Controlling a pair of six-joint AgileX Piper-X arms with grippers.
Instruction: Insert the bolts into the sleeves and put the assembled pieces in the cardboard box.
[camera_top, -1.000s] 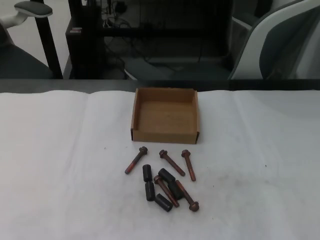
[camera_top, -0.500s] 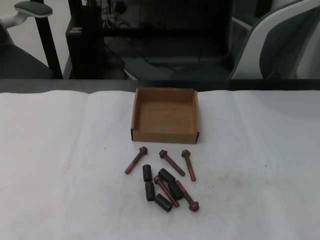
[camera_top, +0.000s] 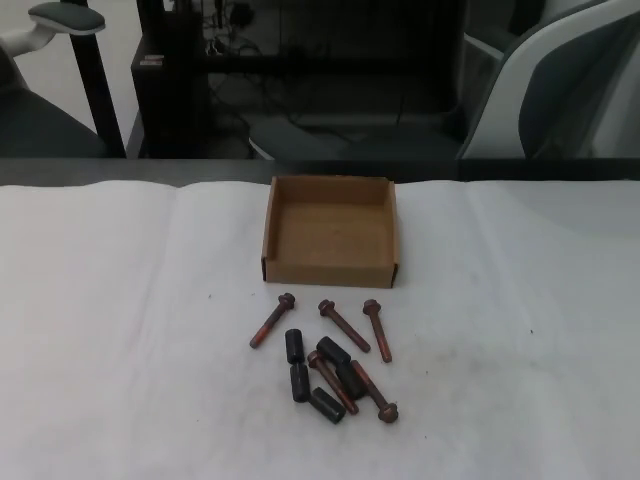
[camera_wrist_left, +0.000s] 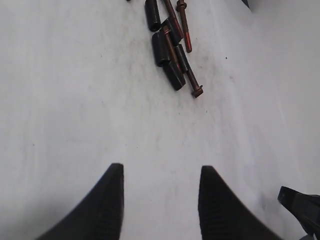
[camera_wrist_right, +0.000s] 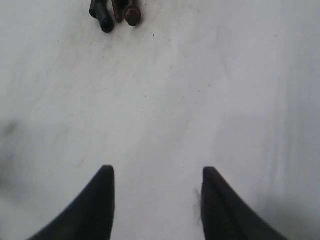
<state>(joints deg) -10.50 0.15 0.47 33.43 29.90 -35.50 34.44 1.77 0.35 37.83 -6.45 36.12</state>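
Observation:
Several copper-coloured bolts (camera_top: 343, 326) and several short black sleeves (camera_top: 293, 346) lie loose in a cluster on the white bench cover, just in front of the open cardboard box (camera_top: 330, 268), which holds nothing. In the left wrist view the cluster lies ahead of my left gripper (camera_wrist_left: 160, 200), with a sleeve (camera_wrist_left: 160, 48) and a bolt (camera_wrist_left: 190, 77) nearest; the fingers stand open over bare cover. My right gripper (camera_wrist_right: 157, 200) is also open over bare cover, with a bolt head (camera_wrist_right: 132, 15) and a sleeve end (camera_wrist_right: 103, 19) well ahead of it.
The white cover (camera_top: 120, 330) spans the whole bench, with free room on both sides of the parts. Dark furniture and chairs stand beyond the far edge (camera_top: 320, 165). A dark tip of the other arm's gripper (camera_wrist_left: 300, 207) shows beside my left gripper.

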